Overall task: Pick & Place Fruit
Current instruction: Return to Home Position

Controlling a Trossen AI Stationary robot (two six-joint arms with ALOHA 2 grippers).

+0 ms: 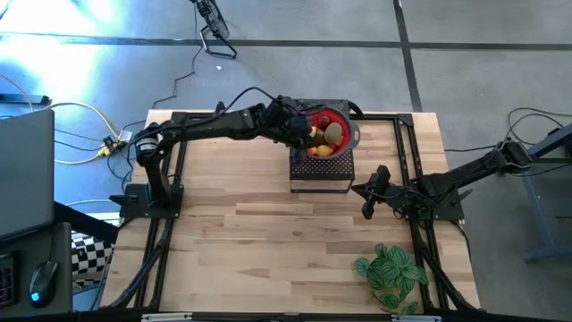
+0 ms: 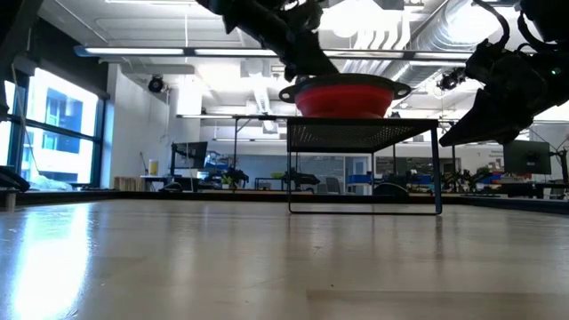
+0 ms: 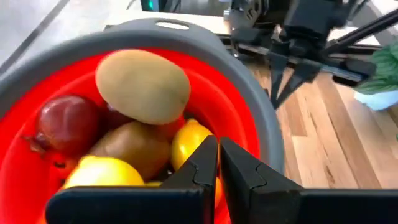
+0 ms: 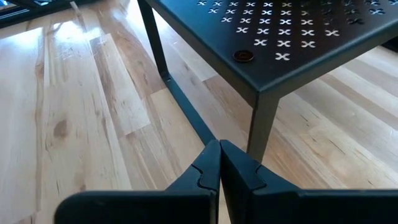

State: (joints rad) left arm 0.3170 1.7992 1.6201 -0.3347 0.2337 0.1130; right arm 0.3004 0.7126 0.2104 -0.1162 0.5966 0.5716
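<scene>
The fruit lies piled in a red bowl [image 3: 249, 102] with a grey rim: a brownish-green one [image 3: 143, 84] on top, a dark red one [image 3: 68, 124], a brown one [image 3: 134, 146] and yellow ones [image 3: 186, 140]. The bowl [image 1: 343, 119] stands on a black perforated stand [image 1: 320, 174] at the table's far middle. My left gripper [image 3: 219, 146] is shut with nothing between its fingers and hovers inside the bowl's rim, just over a yellow fruit. It also shows from above [image 1: 304, 134]. My right gripper [image 4: 219, 148] is shut and waits to the right of the stand [image 4: 280, 37], above the table [image 1: 369, 201]. My left gripper points its shut fingertips [image 3: 208, 155] down at the yellow fruit in the bowl. I cannot tell whether they touch it.
A green leafy plant [image 1: 391, 273] stands at the table's near right. The stand's thin legs [image 2: 439, 169] lift the bowl [image 2: 347, 96] well above the wooden tabletop. Black frame rails run along both sides of the table. Bare wood shows in the near middle and left.
</scene>
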